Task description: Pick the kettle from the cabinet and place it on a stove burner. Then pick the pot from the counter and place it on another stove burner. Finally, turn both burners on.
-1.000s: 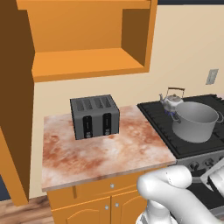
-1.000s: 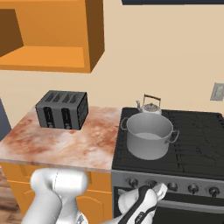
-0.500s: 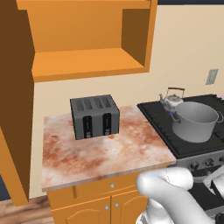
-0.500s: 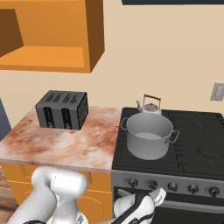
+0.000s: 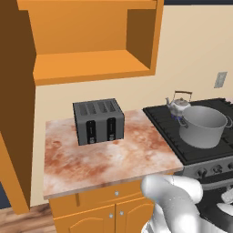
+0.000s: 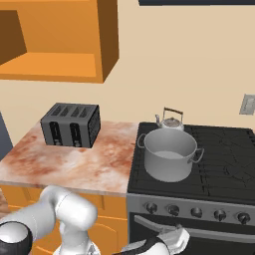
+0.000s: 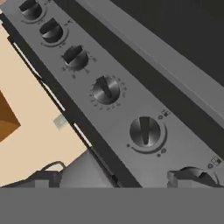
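The large grey steel stockpot (image 6: 170, 155) and small shiny silver kettle (image 6: 171, 120) are sitting on the black cooktop (image 6: 226, 160), jaws standing apart near the front knobs (image 7: 145, 131).

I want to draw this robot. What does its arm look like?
The arm is smooth, shiny white, built from fat rounded tube pieces like bent sausages, with a dark band at one joint near the picture's edge. Its hand is white too, small and blocky.

Hand view close on stove knobs (image 7: 105, 89)
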